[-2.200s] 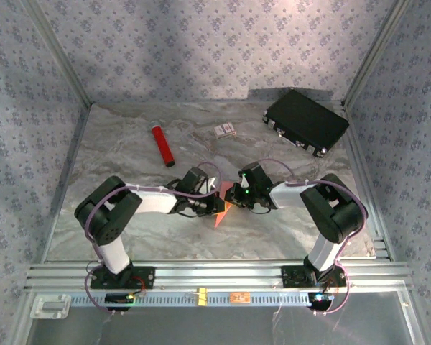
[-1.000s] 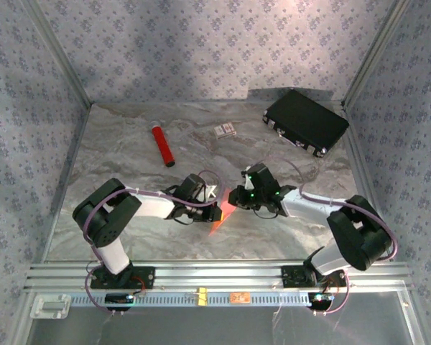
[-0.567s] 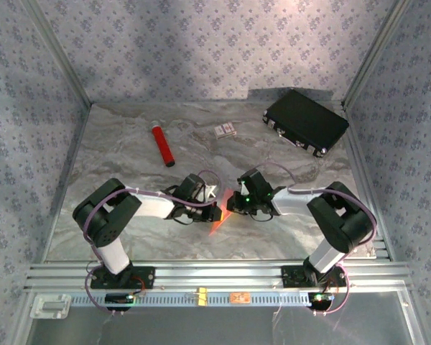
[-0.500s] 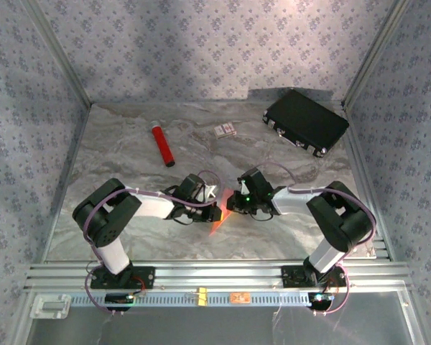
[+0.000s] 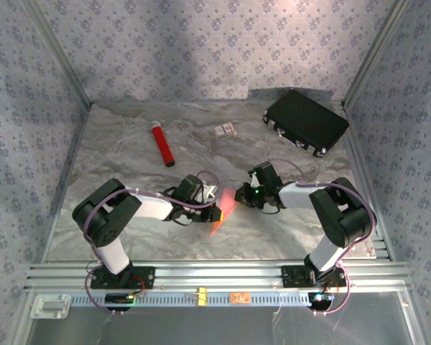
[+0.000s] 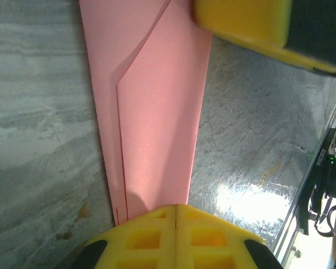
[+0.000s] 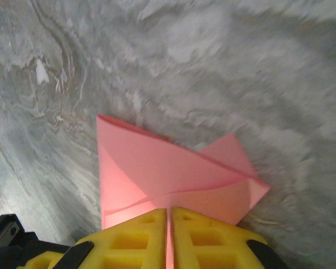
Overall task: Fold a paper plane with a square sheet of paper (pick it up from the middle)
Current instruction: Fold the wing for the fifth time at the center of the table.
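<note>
From above, the paper plane [image 5: 223,210] is at the near middle of the marble table [image 5: 115,158], between the two arms. The left gripper [image 5: 218,213] is clamped on its near-left part, the right gripper [image 5: 239,195] slightly open at its far-right end. A red cylinder [image 5: 161,146], a small card [image 5: 225,130] and a black case [image 5: 305,122] sit well beyond.

Left wrist view: the yellow fingers [image 6: 151,235] press together on the long pink strip, its folded layers showing.

Right wrist view: the fingers [image 7: 207,235] are slightly open at a folded edge — pink corners fan out beyond them.
</note>
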### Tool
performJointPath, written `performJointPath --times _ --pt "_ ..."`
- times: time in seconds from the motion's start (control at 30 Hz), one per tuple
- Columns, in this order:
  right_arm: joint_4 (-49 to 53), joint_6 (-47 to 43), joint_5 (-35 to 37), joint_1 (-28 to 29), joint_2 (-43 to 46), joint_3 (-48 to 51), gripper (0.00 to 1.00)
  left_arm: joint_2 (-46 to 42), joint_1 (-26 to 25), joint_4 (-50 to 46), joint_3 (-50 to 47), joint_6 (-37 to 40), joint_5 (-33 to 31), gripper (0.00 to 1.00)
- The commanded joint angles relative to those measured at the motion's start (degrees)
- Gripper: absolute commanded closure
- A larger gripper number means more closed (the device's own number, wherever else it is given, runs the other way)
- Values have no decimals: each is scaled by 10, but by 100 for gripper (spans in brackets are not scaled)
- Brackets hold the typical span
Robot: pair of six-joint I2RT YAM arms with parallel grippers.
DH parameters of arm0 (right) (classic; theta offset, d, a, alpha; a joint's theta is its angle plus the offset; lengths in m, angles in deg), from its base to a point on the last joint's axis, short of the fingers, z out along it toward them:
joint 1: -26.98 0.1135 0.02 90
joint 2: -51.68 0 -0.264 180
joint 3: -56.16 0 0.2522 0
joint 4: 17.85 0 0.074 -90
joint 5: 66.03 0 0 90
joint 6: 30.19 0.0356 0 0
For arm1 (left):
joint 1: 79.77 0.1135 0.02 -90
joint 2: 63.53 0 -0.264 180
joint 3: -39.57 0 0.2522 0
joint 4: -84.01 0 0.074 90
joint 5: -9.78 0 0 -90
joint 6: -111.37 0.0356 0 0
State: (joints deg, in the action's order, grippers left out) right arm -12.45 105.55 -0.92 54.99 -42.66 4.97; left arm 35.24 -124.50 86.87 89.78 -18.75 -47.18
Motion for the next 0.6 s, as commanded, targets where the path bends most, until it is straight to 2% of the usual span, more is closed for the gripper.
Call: performJointPath --times 0.0,0.27,0.57 --pt "32 -16 52 -32 -18 -4 87 36 0 -120 -41 1 -29 100" --pt "75 -26 69 -64 -2 -34 87 37 1 -119 -42 2 -27 100" --pt "89 -26 68 -37 77 -29 86 34 2 -118 -39 1 -28 100"
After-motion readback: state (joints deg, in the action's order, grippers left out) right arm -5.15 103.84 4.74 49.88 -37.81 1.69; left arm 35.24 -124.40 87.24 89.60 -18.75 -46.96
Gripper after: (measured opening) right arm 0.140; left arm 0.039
